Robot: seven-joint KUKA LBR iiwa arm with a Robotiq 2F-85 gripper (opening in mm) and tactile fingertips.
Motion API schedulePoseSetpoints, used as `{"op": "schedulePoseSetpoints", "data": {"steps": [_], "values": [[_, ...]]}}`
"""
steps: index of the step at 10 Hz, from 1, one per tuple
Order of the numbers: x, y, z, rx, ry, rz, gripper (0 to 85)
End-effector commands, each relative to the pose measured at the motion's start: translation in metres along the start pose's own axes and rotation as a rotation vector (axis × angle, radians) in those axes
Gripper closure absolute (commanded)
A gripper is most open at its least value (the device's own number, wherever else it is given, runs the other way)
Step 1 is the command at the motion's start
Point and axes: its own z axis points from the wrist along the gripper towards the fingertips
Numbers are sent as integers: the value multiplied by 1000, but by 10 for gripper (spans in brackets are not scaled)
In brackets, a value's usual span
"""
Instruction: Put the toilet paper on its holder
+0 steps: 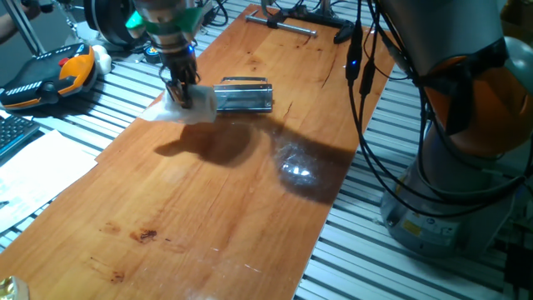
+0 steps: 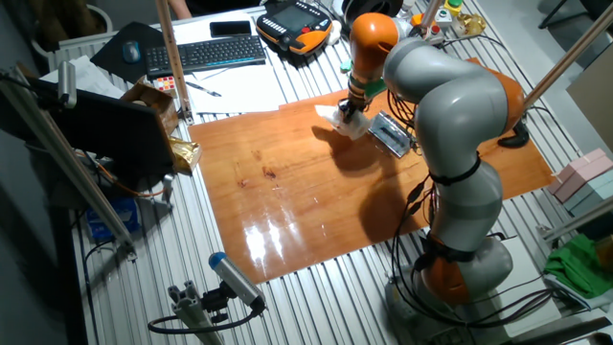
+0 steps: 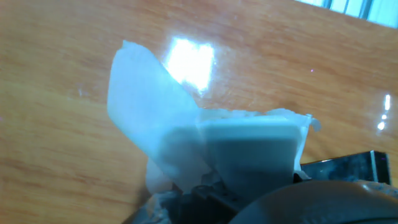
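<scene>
The toilet paper [image 1: 196, 101] is a small white roll with a loose sheet trailing to its left, held just above the wooden board. My gripper [image 1: 184, 88] is shut on the toilet paper from above. The roll hangs right beside the left end of the holder [image 1: 246, 95], a shiny grey metal bracket lying flat on the board. In the hand view the toilet paper [image 3: 245, 144] fills the lower middle, its loose sheet [image 3: 149, 118] spreads to the upper left, and an edge of the holder [image 3: 348, 167] shows at the lower right. From the other fixed view the toilet paper [image 2: 349, 120] sits left of the holder [image 2: 393, 133].
A long black clamp [image 1: 291, 18] lies at the board's far end. A teach pendant [image 1: 50, 75] and white paper sheets [image 1: 33, 171] lie left of the wooden board [image 1: 225, 217]. Black cables [image 1: 366, 100] hang along the board's right edge beside the robot base [image 1: 466, 142].
</scene>
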Motion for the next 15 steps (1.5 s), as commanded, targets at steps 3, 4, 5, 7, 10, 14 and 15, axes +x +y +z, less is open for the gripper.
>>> {"op": "schedulePoseSetpoints", "data": {"steps": [3, 4, 5, 7, 10, 14, 15], "values": [[-1, -13, 1, 5, -21, -7, 543], [-1, -13, 1, 3, -15, 2, 550], [-1, -13, 0, -3, -6, 9, 580], [0, -11, -2, -38, 30, -10, 710], [0, -11, -2, -65, 71, -13, 843], [0, -11, -2, -21, 93, 19, 843], [0, -11, -2, -18, 89, 16, 843]]}}
